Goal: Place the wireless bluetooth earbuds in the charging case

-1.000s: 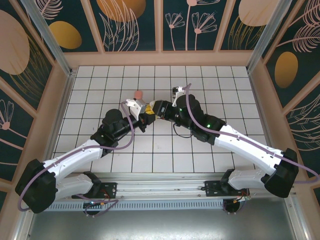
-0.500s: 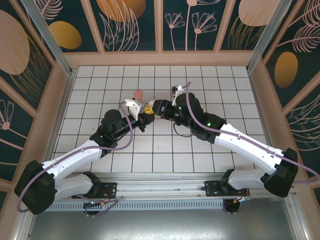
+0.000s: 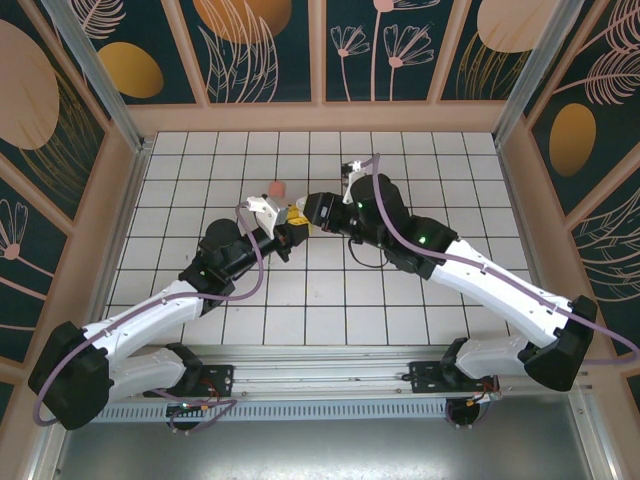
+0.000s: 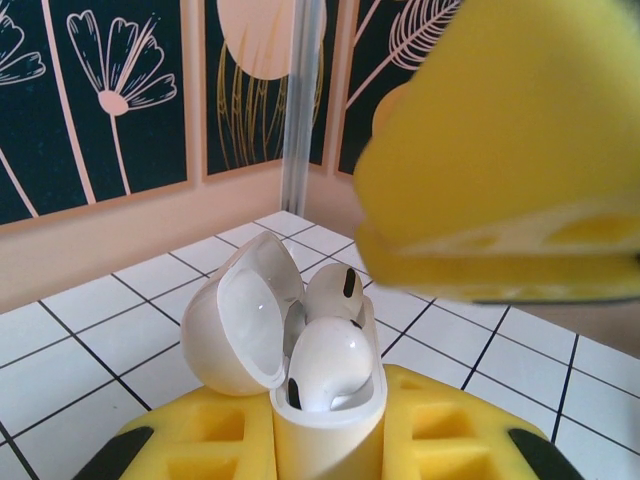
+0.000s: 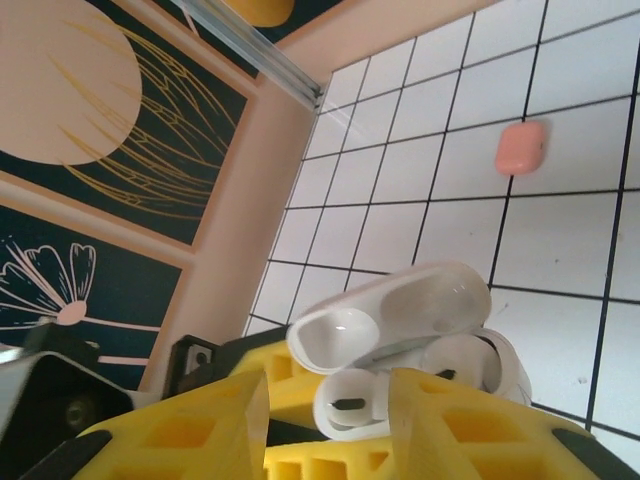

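My left gripper (image 4: 325, 432) is shut on a white charging case (image 4: 322, 445), which stands upright between its yellow fingers with the lid (image 4: 238, 318) swung open to the left. Two white earbuds sit in the case, one in front (image 4: 332, 362) and one behind (image 4: 336, 290). My right gripper (image 5: 328, 392) is open and hovers just over the case. Its yellow fingers (image 5: 455, 425) stand either side of the near earbud (image 5: 348, 405), below the lid (image 5: 400, 305). From above, the two grippers (image 3: 291, 229) (image 3: 306, 212) meet nose to nose at mid-table.
A salmon-pink rounded case (image 3: 277, 188) (image 5: 520, 147) lies shut on the white tiled floor (image 3: 420, 170), one tile beyond the grippers. Wooden walls (image 3: 320, 118) ring the floor, with a metal post (image 4: 305, 110) in the far corner.
My right gripper has risen slightly while staying close to the left. The left grip on the case has not changed.
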Motion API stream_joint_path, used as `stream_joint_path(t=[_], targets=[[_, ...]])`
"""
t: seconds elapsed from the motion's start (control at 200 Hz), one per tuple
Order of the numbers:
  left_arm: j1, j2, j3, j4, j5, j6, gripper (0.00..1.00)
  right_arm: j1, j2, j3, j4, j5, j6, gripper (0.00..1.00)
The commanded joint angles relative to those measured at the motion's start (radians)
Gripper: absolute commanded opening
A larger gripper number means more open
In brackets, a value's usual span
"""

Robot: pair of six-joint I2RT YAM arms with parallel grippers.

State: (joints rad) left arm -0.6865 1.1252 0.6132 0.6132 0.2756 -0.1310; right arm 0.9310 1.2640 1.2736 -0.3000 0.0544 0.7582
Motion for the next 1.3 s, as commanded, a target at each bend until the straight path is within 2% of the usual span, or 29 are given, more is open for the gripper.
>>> stream_joint_path(t=[0.0,0.215,0.325,0.51,0.741,0.931,0.976,1.296], targets=[[0.003,-0.023,0.014,0.056,0.004,-0.002,0.00,-0.002,0.004,0.053,-0.038,0.003,-0.049,0.37],[0.002,-0.020,0.022,0.041,0.014,-0.002,0.00,-0.021,0.002,0.065,-0.040,-0.034,-0.063,0.37],[0.002,-0.011,0.043,0.008,0.052,0.000,0.00,-0.065,-0.014,0.076,-0.075,-0.036,-0.080,0.37],[0.004,-0.002,0.054,-0.006,0.103,-0.006,0.00,-0.212,-0.038,0.069,-0.117,-0.199,-0.091,0.40],[0.004,0.037,0.101,-0.021,0.160,-0.011,0.00,-0.315,-0.032,0.066,-0.181,-0.355,-0.169,0.47],[0.003,0.070,0.108,0.052,0.213,-0.074,0.00,-0.378,-0.031,0.048,-0.209,-0.461,-0.220,0.51],[0.003,0.082,0.114,0.057,0.230,-0.086,0.00,-0.422,-0.031,0.044,-0.211,-0.492,-0.229,0.52],[0.003,0.099,0.145,0.018,0.296,-0.096,0.00,-0.474,-0.032,-0.014,-0.151,-0.612,-0.228,0.57]])
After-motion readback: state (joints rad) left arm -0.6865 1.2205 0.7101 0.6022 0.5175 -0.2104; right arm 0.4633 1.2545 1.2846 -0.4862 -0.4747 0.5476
